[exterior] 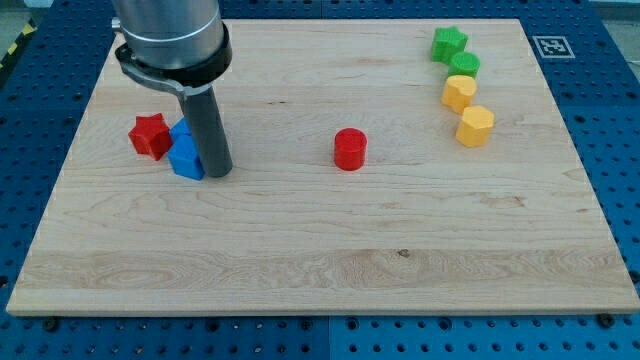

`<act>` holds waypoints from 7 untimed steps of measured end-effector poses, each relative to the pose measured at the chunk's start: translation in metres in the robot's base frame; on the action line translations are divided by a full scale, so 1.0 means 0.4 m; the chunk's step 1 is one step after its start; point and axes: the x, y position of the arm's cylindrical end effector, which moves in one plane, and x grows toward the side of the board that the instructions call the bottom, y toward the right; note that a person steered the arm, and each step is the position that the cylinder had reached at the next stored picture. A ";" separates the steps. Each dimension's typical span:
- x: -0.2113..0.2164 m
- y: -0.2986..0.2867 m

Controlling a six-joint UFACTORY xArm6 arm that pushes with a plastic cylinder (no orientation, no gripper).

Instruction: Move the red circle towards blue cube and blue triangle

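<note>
The arm's dark rod comes down at the view's left, and its tip (218, 172) rests on the pale wooden board (320, 280) just beside two small blue plastic blocks, on their right. One looks like the blue cube (186, 159); the other, the blue triangle (181, 131), is half hidden behind it and the rod, so its shape is hard to confirm. There is no gripper here to open or close, only this plain rod end, touching or almost touching the blue cube.

The red circle (350, 149), a short red plastic cylinder with a flat round top, stands upright near the middle of the board, well apart from the tip and from the blue pair. It looks smooth-sided and would likely slide cleanly when nudged. As I read it, the tip sits on the wrong side: to drive the circle leftward it must get round to the circle's right.

A red star-shaped block (150, 135) touches the blue pair on their left. Far off at the view's top right, a green star block (449, 43), a green round block (464, 66) and two yellow blocks (468, 109) trail in a line, clear of the path.
</note>
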 end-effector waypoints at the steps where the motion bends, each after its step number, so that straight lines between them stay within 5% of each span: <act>1: -0.002 0.031; 4: 0.073 0.665; 5: 0.018 0.753; 7: -0.069 0.638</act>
